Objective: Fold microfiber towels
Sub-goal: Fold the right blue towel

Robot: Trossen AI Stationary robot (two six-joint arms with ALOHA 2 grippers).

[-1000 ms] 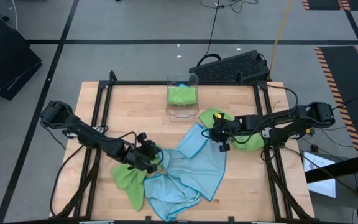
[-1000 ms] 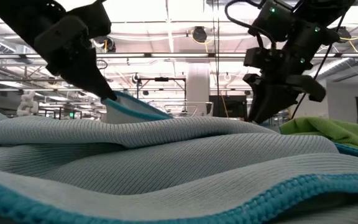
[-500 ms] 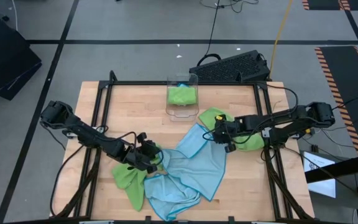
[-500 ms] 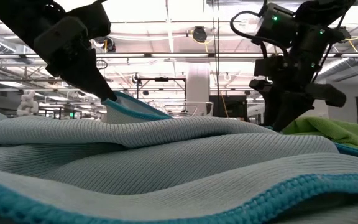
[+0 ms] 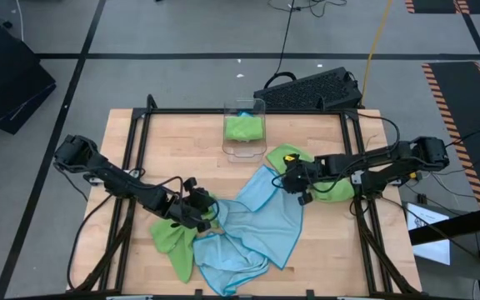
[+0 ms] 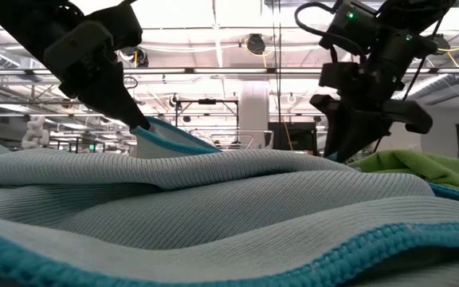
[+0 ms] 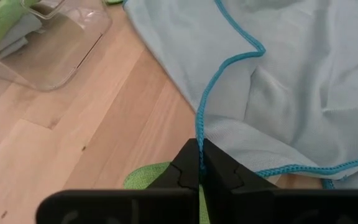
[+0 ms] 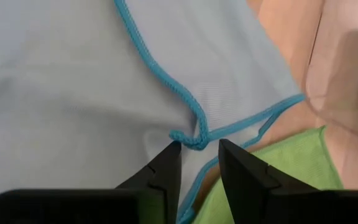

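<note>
On the wooden desk (image 5: 182, 142) we see a clear plastic bin (image 5: 244, 129) standing at the far middle. It holds a lime green towel (image 5: 244, 127) with a strip of light blue showing at its far side. In the left wrist view the bin's clear wall (image 7: 61, 43) shows green and pale cloth inside.

In front of the bin, a light blue towel (image 5: 261, 221) lies spread and rumpled across the near middle of the desk. A second green towel (image 5: 172, 242) lies at its left, partly under it. A third green towel (image 5: 332, 190) lies at the right, beneath the right arm.

The left end effector (image 5: 208, 213) sits at the left edge of the light blue towel, with its fingers (image 7: 191, 168) closed together on the towel's blue hem. In the low view, that edge (image 6: 166, 137) is lifted above the rest of the cloth.

The right end effector (image 5: 294, 179) is at the far right corner of the same towel. Its fingers (image 8: 166, 171) stand partly open, one on each side of the knotted hem corner (image 8: 194, 138), not clamped on it.
</note>
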